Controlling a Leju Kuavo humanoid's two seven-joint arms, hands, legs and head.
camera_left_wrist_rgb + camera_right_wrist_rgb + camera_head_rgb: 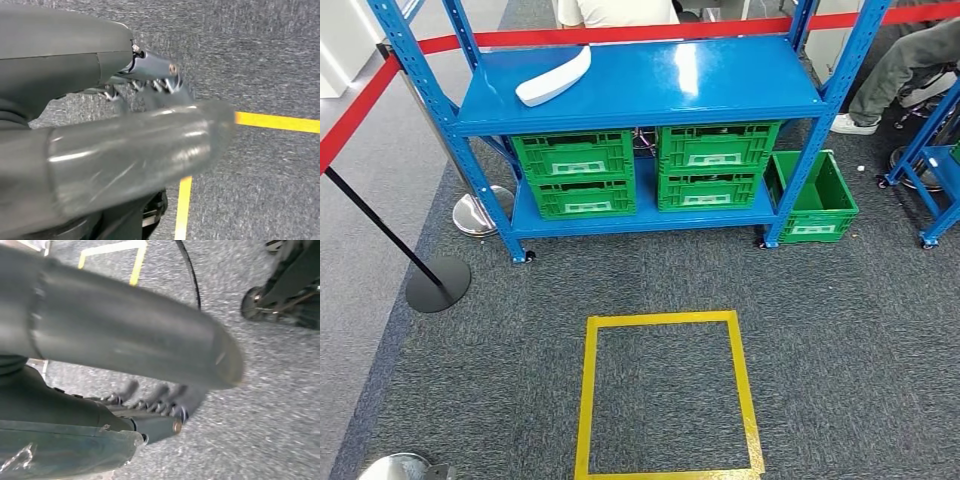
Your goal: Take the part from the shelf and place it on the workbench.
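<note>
Head view: white curved part [554,77] lies flat on top level of blue shelf rack [743,75], toward its left end, long axis running diagonally. Nothing touches it. It sits well apart from both robot hands, which hang low over the carpet per the wrist views.

Lower shelf level holds 4 green crates in 2 stacks of 2: left stack [576,172], right stack [712,163]. A 5th green crate [814,198] stands on the floor just beside the rack's right front leg, open side up. Yellow tape square [667,395] marked on grey carpet [848,350] in front of rack. Red barrier belt [622,34] runs behind the rack and down the left side to a black-base stanchion [437,283]. Seated person's leg and white shoe [852,124] at upper right, behind the rack.

Left hand [151,95], left wrist view: fingers extended, apart from thumb, nothing held. Yellow tape line on carpet beneath it.

Right hand [158,400], right wrist view: fingers straight out, thumb apart, nothing in grasp. Image blurred; carpet and a caster wheel [251,302] visible beyond.
</note>
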